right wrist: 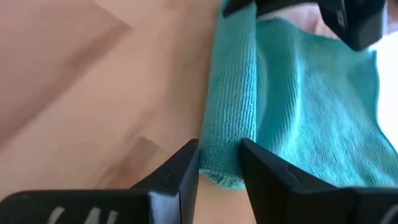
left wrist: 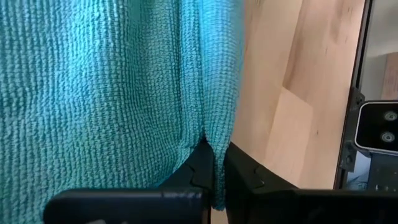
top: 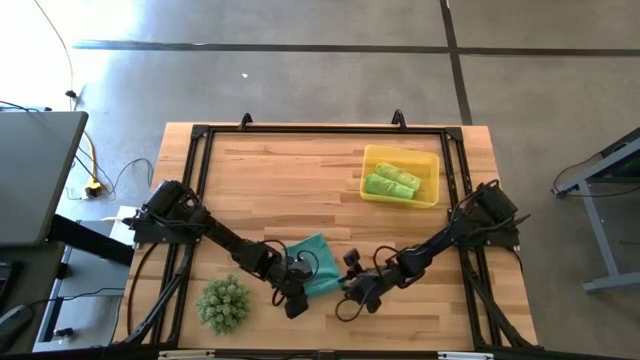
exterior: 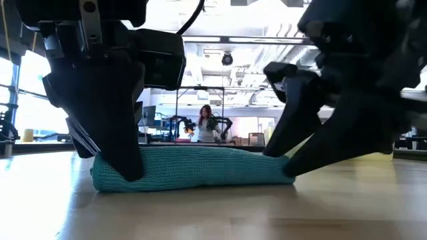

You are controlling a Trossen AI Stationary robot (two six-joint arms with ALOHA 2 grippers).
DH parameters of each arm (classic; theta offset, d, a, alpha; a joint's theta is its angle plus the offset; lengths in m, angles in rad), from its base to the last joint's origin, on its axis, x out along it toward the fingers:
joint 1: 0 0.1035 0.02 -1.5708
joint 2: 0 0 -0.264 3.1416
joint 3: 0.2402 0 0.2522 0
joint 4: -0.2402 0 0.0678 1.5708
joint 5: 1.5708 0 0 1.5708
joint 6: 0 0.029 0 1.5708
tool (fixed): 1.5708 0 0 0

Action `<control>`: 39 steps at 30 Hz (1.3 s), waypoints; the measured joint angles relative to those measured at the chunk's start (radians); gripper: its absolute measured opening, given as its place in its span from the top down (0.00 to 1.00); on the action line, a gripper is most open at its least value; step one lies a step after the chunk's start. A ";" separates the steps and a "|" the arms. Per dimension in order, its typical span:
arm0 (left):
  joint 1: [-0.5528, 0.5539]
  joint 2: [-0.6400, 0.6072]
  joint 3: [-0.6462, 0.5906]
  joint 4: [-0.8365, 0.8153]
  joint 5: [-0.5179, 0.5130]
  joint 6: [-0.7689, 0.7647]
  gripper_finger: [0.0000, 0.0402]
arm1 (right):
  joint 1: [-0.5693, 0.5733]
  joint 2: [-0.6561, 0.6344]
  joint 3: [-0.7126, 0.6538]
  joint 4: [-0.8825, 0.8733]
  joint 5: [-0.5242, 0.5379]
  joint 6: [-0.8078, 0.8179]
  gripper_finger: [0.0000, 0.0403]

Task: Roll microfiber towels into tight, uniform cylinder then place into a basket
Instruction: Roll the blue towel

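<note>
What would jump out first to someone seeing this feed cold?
The teal towel at the table's near edge, partly rolled, with both grippers on it: the left gripper pinches one end shut, and the right gripper straddles the roll's other end. Next, two green rolls already lying in the yellow basket, far right.

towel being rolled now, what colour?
Teal towel, ribbed knit weave; clearest in the left wrist view.

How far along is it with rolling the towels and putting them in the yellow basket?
Done: two green towels lie rolled in the basket. In hand: the teal towel is on the table, part rolled; the left gripper is shut on its edge and the right gripper straddles one end of the roll. Left: finishing that roll and placing it in the basket.
</note>
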 joint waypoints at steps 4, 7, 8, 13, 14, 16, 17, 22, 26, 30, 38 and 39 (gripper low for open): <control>0.001 0.000 0.000 0.013 -0.008 0.002 0.99 | -0.028 0.009 0.001 -0.002 0.007 0.008 0.73; 0.001 0.000 0.000 0.015 -0.009 0.003 0.98 | -0.050 0.009 0.001 -0.002 -0.009 0.049 0.73; 0.001 0.000 0.000 0.020 -0.011 0.009 0.97 | -0.056 0.009 0.001 -0.003 -0.023 0.054 0.73; 0.002 -0.006 -0.002 0.058 -0.006 0.074 0.93 | -0.084 0.014 0.004 -0.020 -0.084 0.088 0.73; 0.002 -0.012 -0.003 0.059 0.001 0.075 0.93 | -0.088 0.016 0.004 -0.025 -0.085 0.122 0.73; 0.002 -0.026 -0.004 0.052 0.011 0.074 0.91 | -0.100 0.017 0.005 -0.033 -0.089 0.206 0.74; 0.003 -0.030 -0.004 0.050 0.018 0.079 0.90 | -0.106 0.017 0.006 -0.039 -0.104 0.240 0.75; -0.003 -0.087 0.000 0.012 0.028 0.144 0.86 | -0.121 0.015 0.006 -0.064 -0.174 0.292 0.87; -0.009 -0.132 -0.002 -0.077 0.035 0.185 0.84 | -0.122 0.016 0.006 -0.079 -0.195 0.332 0.98; -0.030 -0.188 -0.001 -0.145 0.045 0.236 0.83 | -0.127 0.016 0.005 -0.077 -0.287 0.437 0.98; -0.098 -0.222 -0.001 -0.100 -0.063 0.351 0.83 | -0.196 0.023 -0.001 -0.001 -0.699 0.831 0.99; -0.108 -0.222 -0.001 -0.088 -0.098 0.367 0.83 | -0.205 0.022 0.000 0.009 -0.718 0.879 0.99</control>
